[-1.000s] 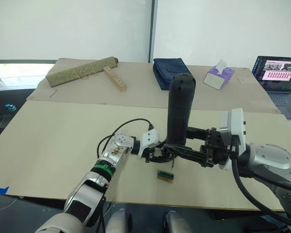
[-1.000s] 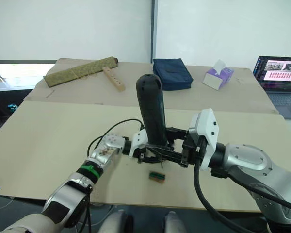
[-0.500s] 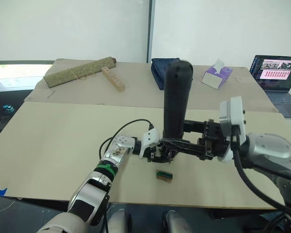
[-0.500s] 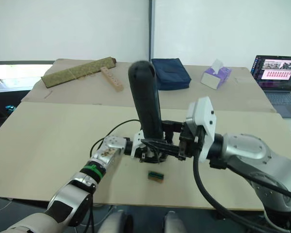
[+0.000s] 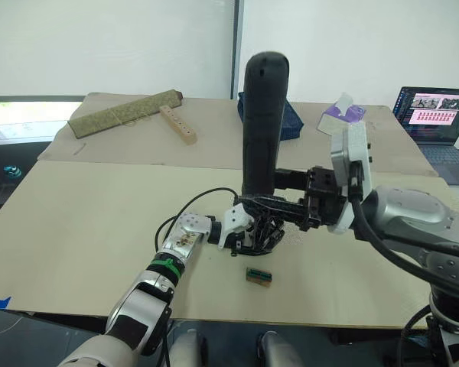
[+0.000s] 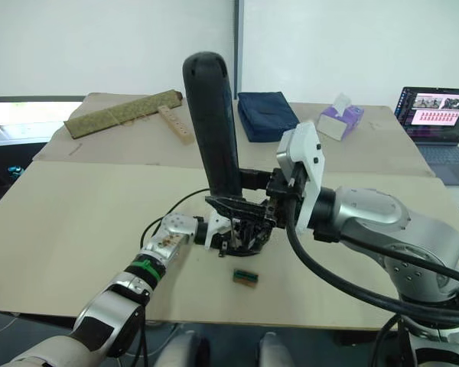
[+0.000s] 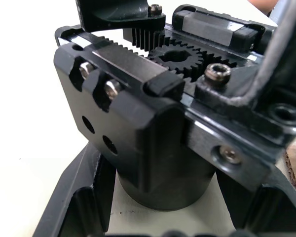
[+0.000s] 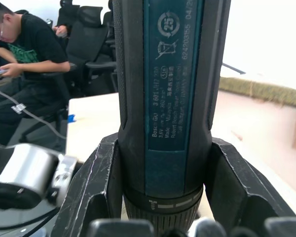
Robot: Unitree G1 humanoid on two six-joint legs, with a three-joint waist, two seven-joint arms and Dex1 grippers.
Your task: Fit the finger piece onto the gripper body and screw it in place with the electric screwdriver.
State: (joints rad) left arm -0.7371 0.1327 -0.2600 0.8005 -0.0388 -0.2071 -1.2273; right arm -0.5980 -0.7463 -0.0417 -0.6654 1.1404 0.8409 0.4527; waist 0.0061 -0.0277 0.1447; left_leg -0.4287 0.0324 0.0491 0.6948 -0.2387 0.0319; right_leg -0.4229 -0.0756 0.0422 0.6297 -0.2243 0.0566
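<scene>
The right claw (image 6: pixel 241 205), pinching the screwdriver (image 5: pixel 262 130) upright, has shifted left to sit directly over the body (image 5: pixel 258 235) at frame centre, which the left claw (image 5: pixel 245 233) clamps on the table (image 5: pixel 84 214); driving looks imminent.

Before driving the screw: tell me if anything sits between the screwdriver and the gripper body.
Nothing visible does. The screwdriver stands upright in the right gripper, directly over the gripper body held by the left gripper; its bit tip is hidden.
</scene>
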